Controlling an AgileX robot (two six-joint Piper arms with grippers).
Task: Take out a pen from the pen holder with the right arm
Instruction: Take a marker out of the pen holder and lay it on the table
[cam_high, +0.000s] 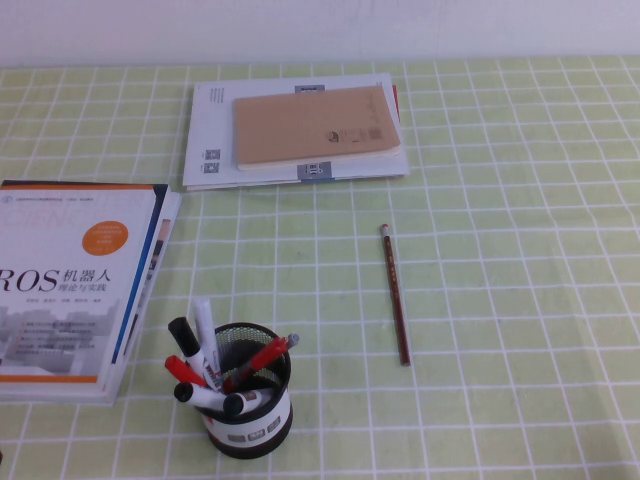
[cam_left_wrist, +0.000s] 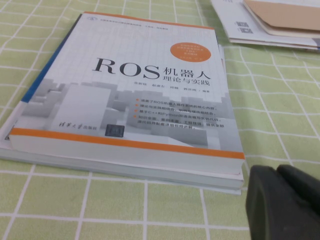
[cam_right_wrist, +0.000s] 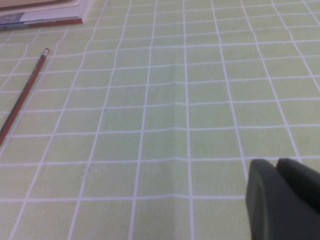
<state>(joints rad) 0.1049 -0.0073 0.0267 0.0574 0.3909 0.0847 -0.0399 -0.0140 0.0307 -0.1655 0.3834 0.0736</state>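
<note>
The black mesh pen holder (cam_high: 250, 400) stands near the table's front edge, holding several markers (cam_high: 205, 345) and a red pen (cam_high: 262, 358). A brown pencil (cam_high: 394, 293) lies loose on the green checked cloth to the holder's right. Neither arm appears in the high view. In the right wrist view, my right gripper (cam_right_wrist: 276, 165) hangs low over bare cloth, shut and holding nothing, with the pencil (cam_right_wrist: 22, 95) well off to its side. The holder is hidden from that view. My left gripper (cam_left_wrist: 280, 172) is shut and empty beside the ROS book (cam_left_wrist: 145, 100).
The ROS textbook (cam_high: 70, 285) lies on other books at the left, just beside the holder. A brown notebook (cam_high: 315, 125) rests on white booklets (cam_high: 215, 150) at the back centre. Green checked cloth covers the table to the right.
</note>
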